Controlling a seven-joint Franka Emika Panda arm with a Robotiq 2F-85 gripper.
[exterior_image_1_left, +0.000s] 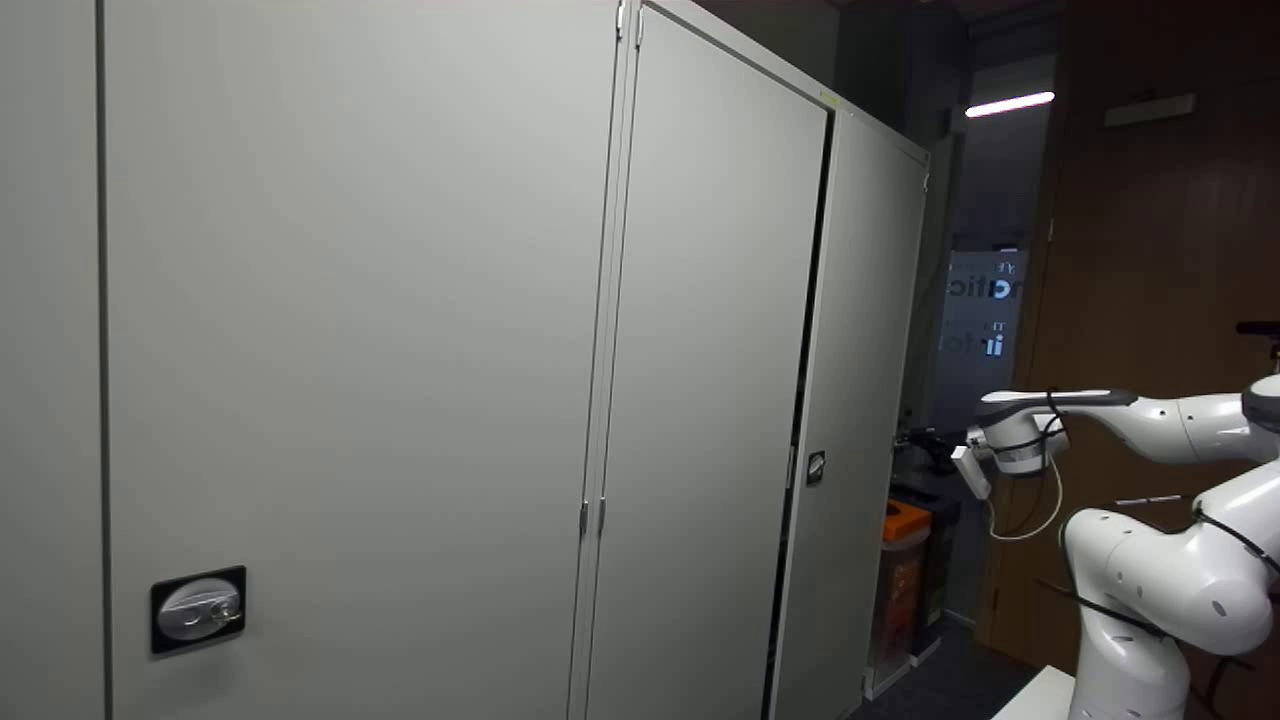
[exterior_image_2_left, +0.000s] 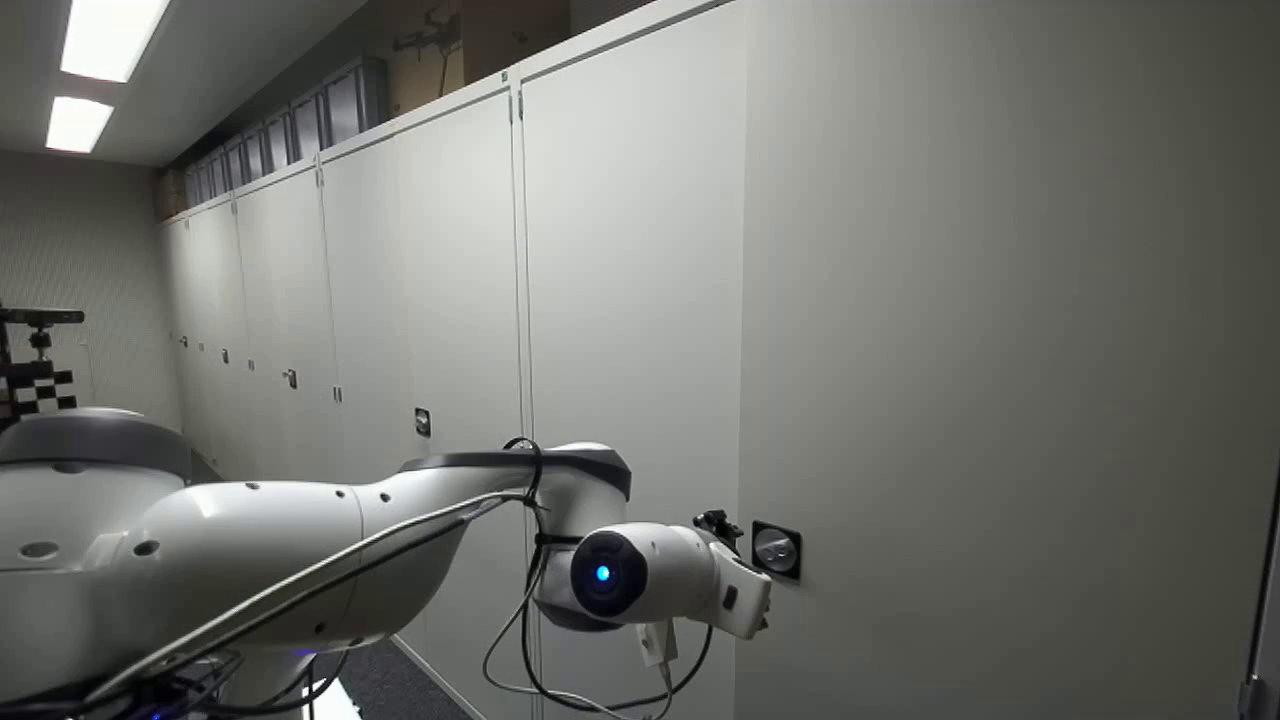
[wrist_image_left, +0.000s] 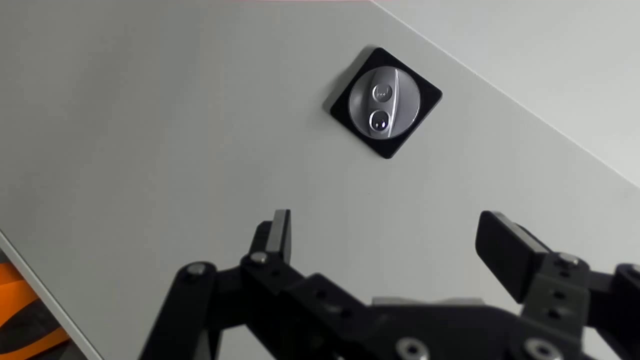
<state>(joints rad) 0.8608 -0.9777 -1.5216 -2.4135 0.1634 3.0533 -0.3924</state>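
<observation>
we see a round, silvery lock knob (wrist_image_left: 385, 103) on a square black plate (wrist_image_left: 388, 148), on a smooth grey cabinet door (wrist_image_left: 200, 150) near its edge (wrist_image_left: 500, 91). the glossy white arm (exterior_image_2_left: 290, 530) stretches almost level, bent down at its end, gripper (wrist_image_left: 385, 232) spread wide near the knob. in our wrist view, its raised ridge (wrist_image_left: 384, 106) runs nearly vertical.

Free room lies between the wide-set fingers (wrist_image_left: 277, 232) of the gripper (wrist_image_left: 385, 227) and onward to the knob (wrist_image_left: 385, 102). The knob juts from the door (wrist_image_left: 225, 150) near its latch-side edge (wrist_image_left: 500, 90), where a dark slit (exterior_image_1_left: 801, 390) shows in an exterior view; its depth cannot be told. From the knob, flat room runs along the door face to the hinge-side edge (wrist_image_left: 50, 300), past which a bin (exterior_image_1_left: 903, 560) stands in the way. Below the wrist (exterior_image_1_left: 1015, 435), a cable loop (exterior_image_1_left: 1022, 538) hangs, obstructing a low pass.
</observation>
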